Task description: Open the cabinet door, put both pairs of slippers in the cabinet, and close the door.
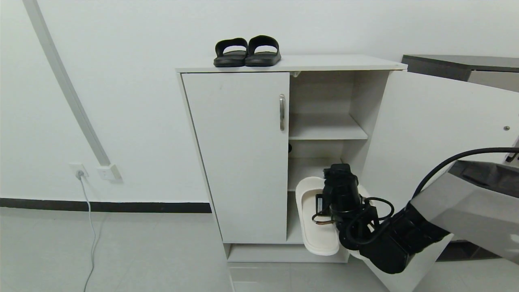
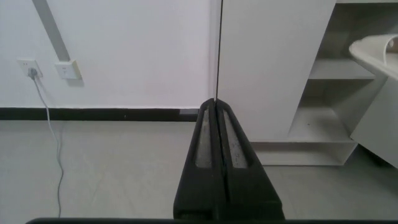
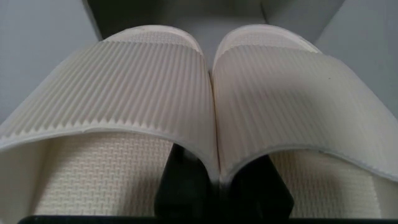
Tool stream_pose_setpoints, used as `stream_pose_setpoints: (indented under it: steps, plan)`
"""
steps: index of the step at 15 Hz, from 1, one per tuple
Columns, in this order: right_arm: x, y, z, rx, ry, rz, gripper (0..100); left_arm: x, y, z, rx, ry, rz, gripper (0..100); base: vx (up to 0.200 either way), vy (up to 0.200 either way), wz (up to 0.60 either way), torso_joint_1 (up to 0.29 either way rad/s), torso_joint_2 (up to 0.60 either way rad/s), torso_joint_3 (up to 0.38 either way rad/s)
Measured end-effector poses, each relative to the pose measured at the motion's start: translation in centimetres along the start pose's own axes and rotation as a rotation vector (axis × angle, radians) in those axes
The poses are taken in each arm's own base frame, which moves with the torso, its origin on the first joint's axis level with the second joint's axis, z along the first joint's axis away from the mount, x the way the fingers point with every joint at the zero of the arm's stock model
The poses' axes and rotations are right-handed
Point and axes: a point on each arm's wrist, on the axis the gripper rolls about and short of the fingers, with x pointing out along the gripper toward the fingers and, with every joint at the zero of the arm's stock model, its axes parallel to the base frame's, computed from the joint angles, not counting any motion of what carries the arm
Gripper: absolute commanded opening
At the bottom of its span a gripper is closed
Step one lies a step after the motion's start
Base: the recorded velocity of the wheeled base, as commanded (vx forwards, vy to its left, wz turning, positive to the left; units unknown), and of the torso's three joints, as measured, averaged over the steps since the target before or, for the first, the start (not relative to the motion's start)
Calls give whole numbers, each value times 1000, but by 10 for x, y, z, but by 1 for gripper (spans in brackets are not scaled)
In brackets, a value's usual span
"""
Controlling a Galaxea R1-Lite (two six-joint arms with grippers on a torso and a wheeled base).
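A white cabinet (image 1: 239, 162) stands against the wall with its left door shut and its right door (image 1: 425, 134) swung wide open. A pair of black slippers (image 1: 247, 52) sits on the cabinet top. My right gripper (image 1: 338, 194) is shut on a pair of white slippers (image 1: 314, 219), held side by side at the mouth of the lower compartment. In the right wrist view its fingers (image 3: 186, 186) pinch the adjoining straps of the white slippers (image 3: 143, 81). My left gripper (image 2: 216, 115) is shut and holds nothing, low over the floor left of the cabinet; one white slipper's edge (image 2: 376, 53) shows beyond it.
Inside the open half are an upper shelf (image 1: 326, 129) and a middle shelf (image 1: 310, 170), both bare. A metal handle (image 1: 282, 112) is on the shut door. A wall socket with a hanging cable (image 1: 79, 172) lies left. Grey furniture (image 1: 466, 65) stands behind the open door.
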Motion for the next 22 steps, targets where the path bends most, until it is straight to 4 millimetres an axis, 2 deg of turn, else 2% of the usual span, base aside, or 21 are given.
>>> stream_pose_setpoints:
  steps: [3, 7, 18, 20, 22]
  plan:
    - [3, 16, 8, 72, 27, -52, 0, 0, 0, 0, -1, 0, -1, 0, 0, -67, 0, 1, 1, 1]
    - [5, 22, 4, 69, 29, -48, 0, 0, 0, 0, -1, 0, -2, 0, 0, -200, 0, 2, 5, 4]
    - [12, 19, -9, 60, 38, -43, 0, 0, 0, 0, -3, 1, -1, 0, 0, 0, 0, 0, 0, 0]
    - [14, 22, -13, 61, -16, 15, 0, 0, 0, 0, -3, 0, -1, 0, 0, 0, 0, 0, 0, 0]
    - [18, 21, -25, 12, -40, 79, 0, 0, 0, 0, 0, 0, -1, 0, 0, 0, 0, 0, 0, 0]
